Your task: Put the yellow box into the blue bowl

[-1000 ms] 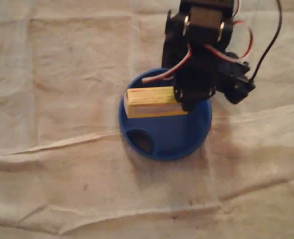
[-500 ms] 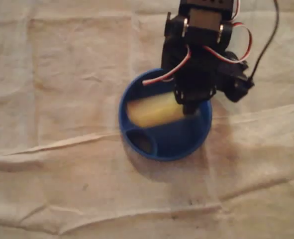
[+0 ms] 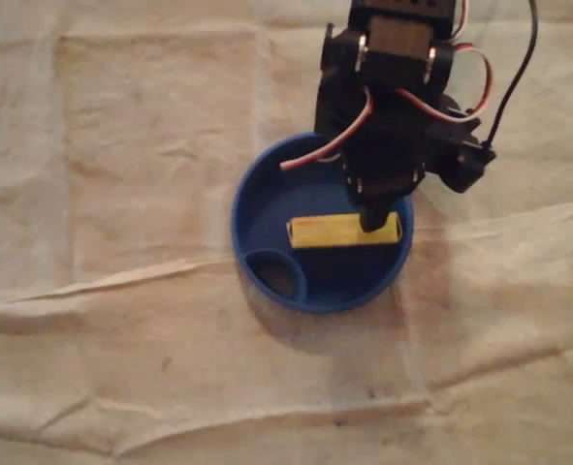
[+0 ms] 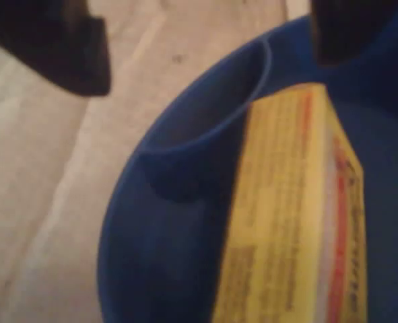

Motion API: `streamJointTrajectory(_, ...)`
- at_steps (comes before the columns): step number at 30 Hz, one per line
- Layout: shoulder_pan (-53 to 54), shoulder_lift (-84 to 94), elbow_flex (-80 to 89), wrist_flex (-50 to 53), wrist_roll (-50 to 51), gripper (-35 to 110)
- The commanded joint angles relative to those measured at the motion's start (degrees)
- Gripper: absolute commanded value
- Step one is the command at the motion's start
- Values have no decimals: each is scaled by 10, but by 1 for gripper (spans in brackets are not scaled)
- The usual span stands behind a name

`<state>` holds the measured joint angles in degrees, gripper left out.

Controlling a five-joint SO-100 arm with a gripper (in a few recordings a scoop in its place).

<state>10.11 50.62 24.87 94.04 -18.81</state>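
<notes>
Now released, the yellow box (image 3: 330,232) lies flat on the floor of the blue bowl (image 3: 239,218) just beneath the gripper (image 4: 205,40), whose jaws stand apart and empty (a second ago they held it above the rim), so placement appears complete.

I'm counting one yellow box (image 3: 334,232). I'm seeing one blue bowl (image 3: 267,203), and it's carrying one small inner pocket (image 3: 276,275) against its rim. One wrinkled cloth (image 3: 121,194) is covering the surface. I'm running one end effector (image 3: 373,221) with two fingers (image 4: 57,47), both showing at the top of the wrist view. Along my arm I'm counting two red-and-white wire loops (image 3: 315,155) and one black cable (image 3: 521,73).
</notes>
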Motion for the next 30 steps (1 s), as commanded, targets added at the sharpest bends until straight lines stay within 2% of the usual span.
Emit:
streamJointTrajectory(1,6,48,-40,4,-5,9)
streamJointTrajectory(5,-1,75,-40,4,-5,-2)
streamJointTrajectory(11,-2,117,-33,7,-3,0)
streamJointTrajectory(18,-19,157,-35,69,3,0)
streamJointTrajectory(30,-59,300,-31,69,4,0)
